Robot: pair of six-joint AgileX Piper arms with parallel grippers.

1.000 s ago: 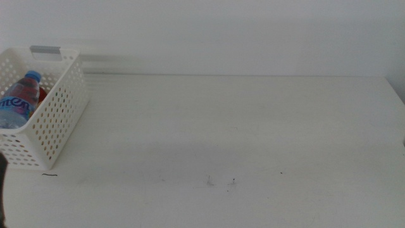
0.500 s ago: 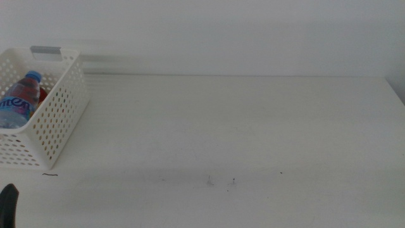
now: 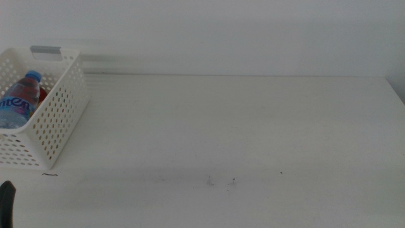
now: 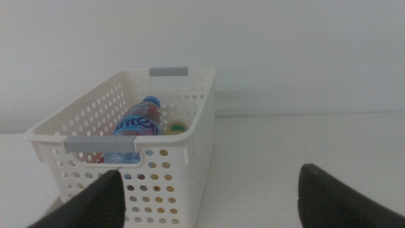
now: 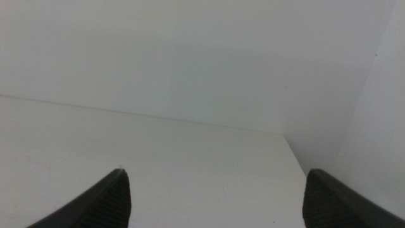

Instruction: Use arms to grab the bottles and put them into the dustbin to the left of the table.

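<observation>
Two End Effectors Spread, Nothing Held

Left end effector (image 4: 209, 196): spread wide, empty, raised and just short of the dustbin (image 4: 190, 136). Right end effector (image 5: 212, 199): spread likewise, empty, over bare counter (image 3: 240, 126). Inside the dustbin: water bottle (image 4: 136, 123) lying tilted, yellow tea bottle (image 4: 176, 127) beside it, red soda can (image 3: 42, 94) barely visible behind. No bottles seen on the counter; task judged complete. Recommended: retract low, clear of the dustbin wall. Nearby: tiny dark specks (image 3: 233, 182) only; no obstruction.

White table (image 3: 253, 126), dustbin (image 3: 54, 120) atop.
</observation>
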